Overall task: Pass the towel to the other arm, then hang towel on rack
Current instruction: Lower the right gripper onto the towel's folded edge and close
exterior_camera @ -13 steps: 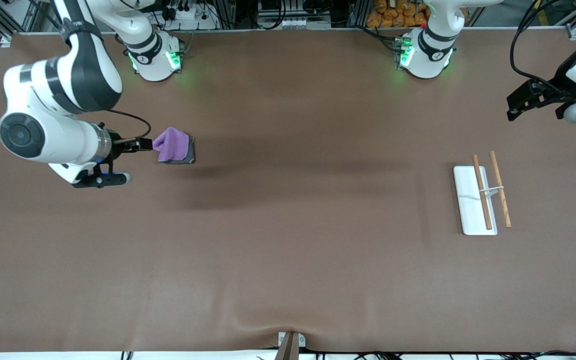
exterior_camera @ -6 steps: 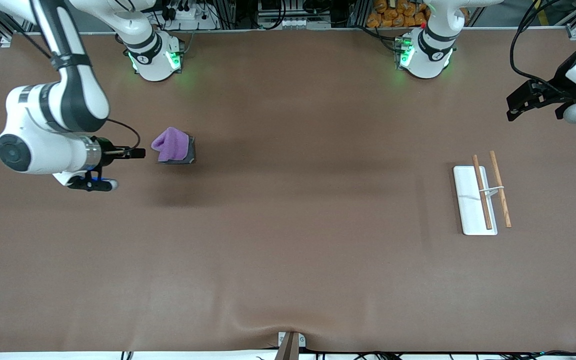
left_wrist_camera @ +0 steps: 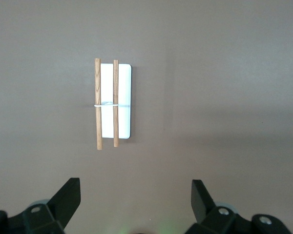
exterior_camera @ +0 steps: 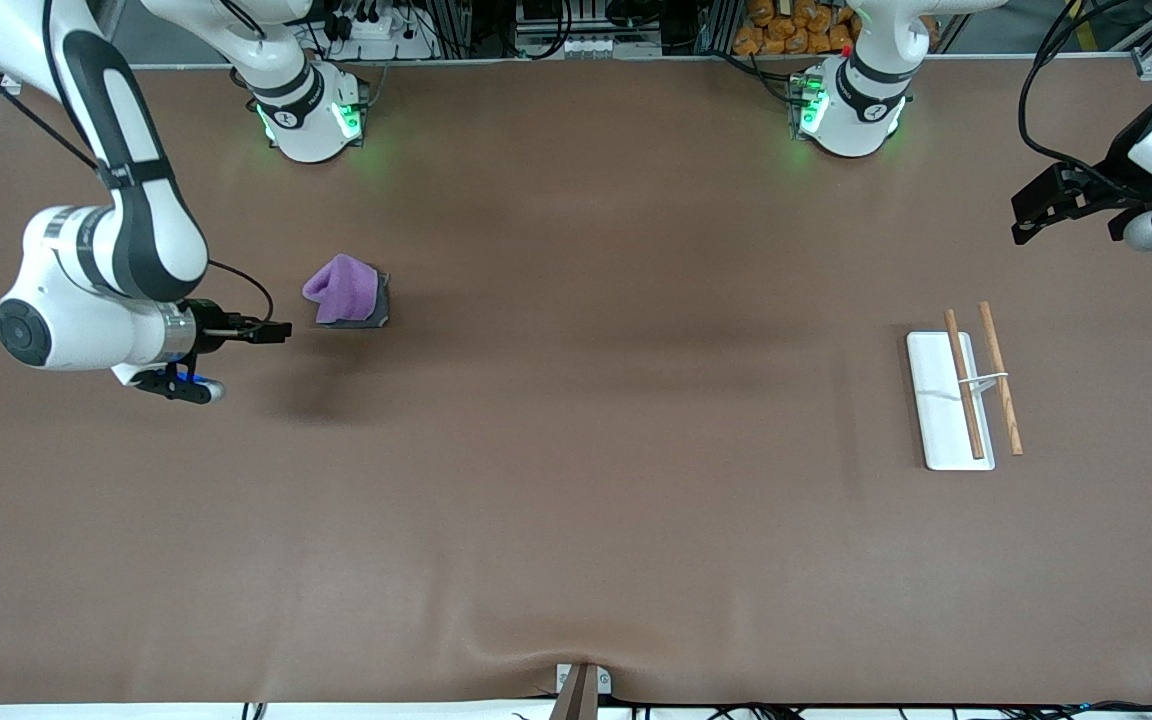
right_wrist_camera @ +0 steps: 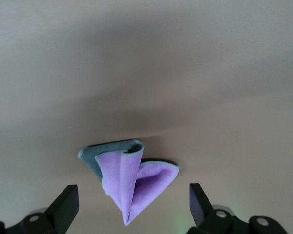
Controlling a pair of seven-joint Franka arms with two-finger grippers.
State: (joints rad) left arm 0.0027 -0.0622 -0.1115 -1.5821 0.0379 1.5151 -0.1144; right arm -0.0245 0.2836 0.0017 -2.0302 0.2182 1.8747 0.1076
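The towel [exterior_camera: 346, 292] is purple with a grey underside. It lies folded in a bunched heap on the brown table, toward the right arm's end. My right gripper [exterior_camera: 279, 328] is beside it, a short gap away, open and empty. In the right wrist view the towel [right_wrist_camera: 132, 180] lies between and ahead of the spread fingers of my right gripper [right_wrist_camera: 132, 197], untouched. The rack [exterior_camera: 939, 400], a white base with two brown rods [exterior_camera: 966, 385], stands toward the left arm's end. My left gripper [exterior_camera: 1026, 218] waits open in the air near that end. The left wrist view shows the rack [left_wrist_camera: 124, 97] ahead of my left gripper [left_wrist_camera: 135, 195].
The table [exterior_camera: 576, 450] is covered in a brown cloth. The two arm bases [exterior_camera: 311, 115] stand along its edge farthest from the front camera. A small bracket [exterior_camera: 581, 685] sits at the nearest edge.
My right gripper was at the towel's edge and has come down beside it. The towel stays on the table. The left arm has not moved.
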